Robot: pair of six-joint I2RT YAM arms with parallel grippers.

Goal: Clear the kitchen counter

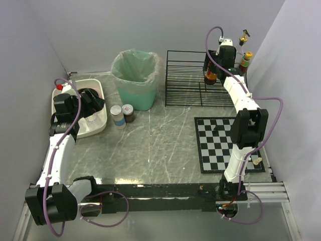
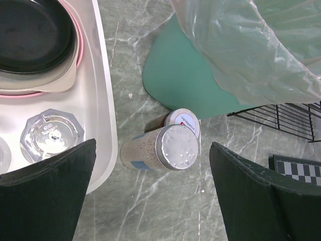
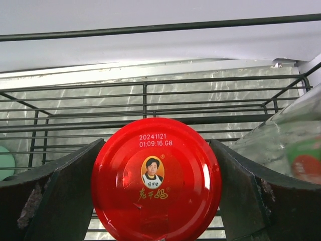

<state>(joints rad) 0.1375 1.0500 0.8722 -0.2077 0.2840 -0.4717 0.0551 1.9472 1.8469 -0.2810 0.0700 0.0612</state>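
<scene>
The grey marble kitchen counter (image 1: pixel 165 145) carries two spice jars beside the tub: a silver-lidded one (image 1: pixel 118 116) and a smaller white-lidded one (image 1: pixel 128 113). My left gripper (image 1: pixel 95 103) is open and empty above the tub's right edge. In the left wrist view its gripper (image 2: pixel 153 145) hovers over the counter (image 2: pixel 165 206), with the silver-lidded jar (image 2: pixel 175 146) and the white-lidded jar (image 2: pixel 183 120) between the fingers (image 2: pixel 45 196), well below them. My right gripper (image 1: pixel 211 75) is opening around a red-lidded sauce jar (image 3: pixel 156 181) at the black wire rack (image 1: pixel 193 78).
A white tub (image 1: pixel 98 123) at the left holds a black plate (image 2: pixel 30 30), a pink plate and a glass ashtray (image 2: pixel 50 134). A green bin (image 1: pixel 135 80) with a plastic liner stands at the back. A checkered mat (image 1: pixel 223 143) lies right. Bottles (image 1: pixel 245 60) stand at the right end of the rack.
</scene>
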